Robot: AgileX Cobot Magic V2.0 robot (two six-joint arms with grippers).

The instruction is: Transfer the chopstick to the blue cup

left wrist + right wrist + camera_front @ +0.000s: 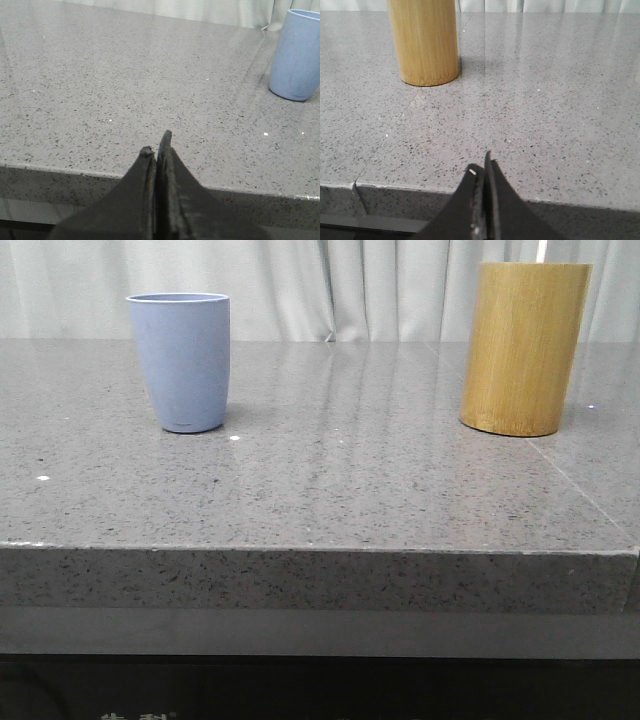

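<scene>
Both arms waiting at table edge, nothing in them. Left gripper [159, 145] pressed together, right gripper [484, 167] too. Sticks [541, 251] poking from bamboo holder [524, 348] at 2 o'clock. Blue cup [181, 361] standing open at 10 o'clock, ready for them.

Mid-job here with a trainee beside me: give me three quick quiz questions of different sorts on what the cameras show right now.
1. True or false: the blue cup stands upright on the stone table.
2. Which container has a pale chopstick tip showing above its rim? A) blue cup B) bamboo cylinder
3. Fill in: the left gripper and right gripper both look ____, holding nothing.

Key: 1 true; 2 B; 3 shut.
</scene>
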